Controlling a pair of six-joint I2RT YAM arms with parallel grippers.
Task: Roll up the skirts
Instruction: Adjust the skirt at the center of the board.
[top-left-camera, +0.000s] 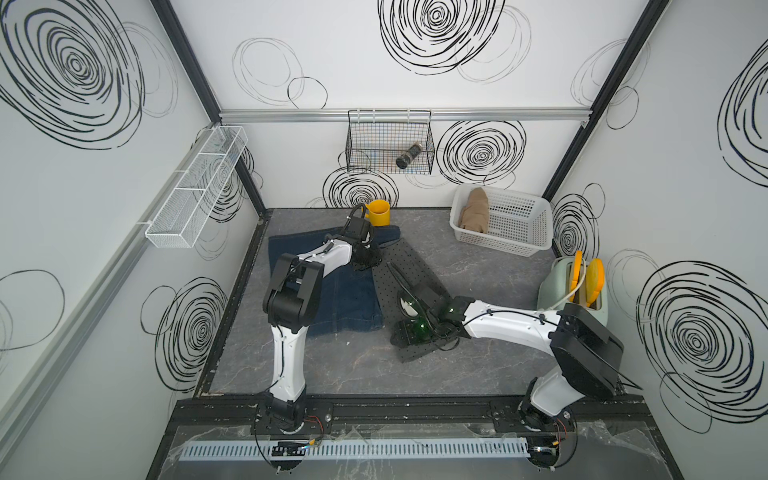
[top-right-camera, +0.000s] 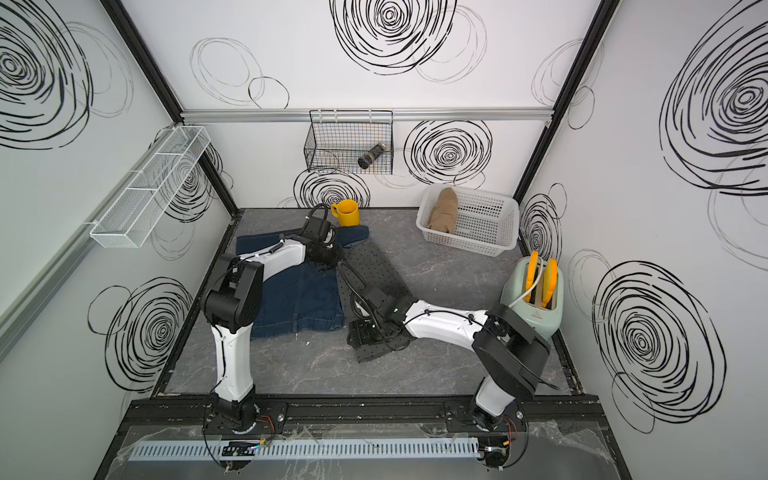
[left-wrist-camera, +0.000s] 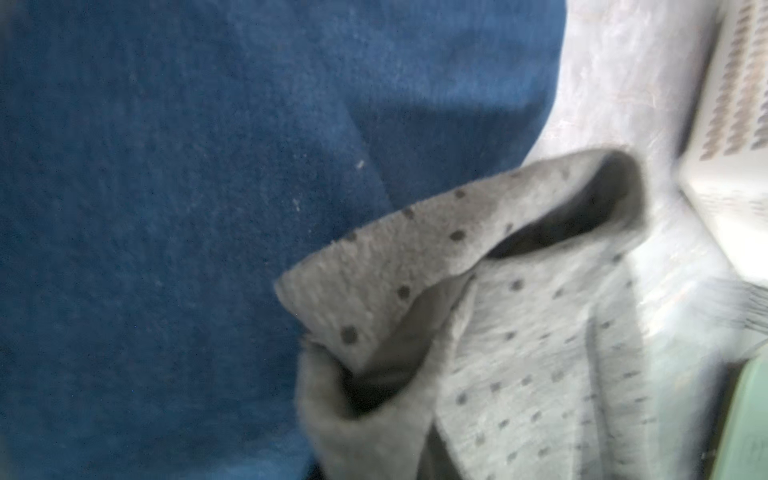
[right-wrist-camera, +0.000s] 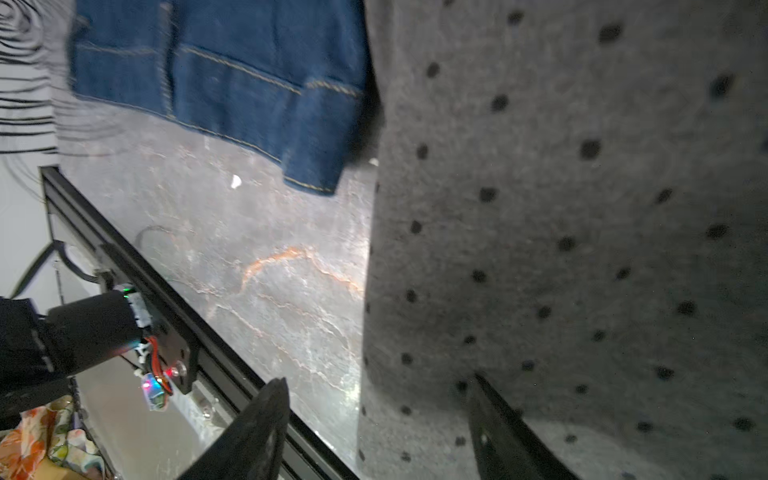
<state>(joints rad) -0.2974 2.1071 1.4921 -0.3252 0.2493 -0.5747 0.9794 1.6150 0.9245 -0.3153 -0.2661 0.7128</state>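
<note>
A dark grey skirt with black dots (top-left-camera: 409, 270) lies lengthwise mid-table, its far end overlapping the dark blue denim skirt (top-left-camera: 345, 303) spread to its left. My left gripper (top-left-camera: 368, 259) is at that far end. The left wrist view shows the dotted skirt's edge (left-wrist-camera: 415, 249) lifted and bunched where the jaws stand, over the denim (left-wrist-camera: 187, 208); the fingers are hidden by cloth. My right gripper (right-wrist-camera: 378, 380) is open at the near end, one finger (right-wrist-camera: 270, 415) off the side edge and the other on the dotted cloth (right-wrist-camera: 582, 208). A rolled tan skirt (top-left-camera: 476, 210) lies in the white basket (top-left-camera: 511, 239).
A yellow mug (top-left-camera: 379, 212) stands just behind the denim skirt. A mint green toaster (top-left-camera: 575, 291) stands at the right wall beside my right arm. On the back wall hangs a black wire basket (top-left-camera: 374, 141) with a dark can in it. A white mesh shelf (top-left-camera: 195, 191) hangs on the left wall.
</note>
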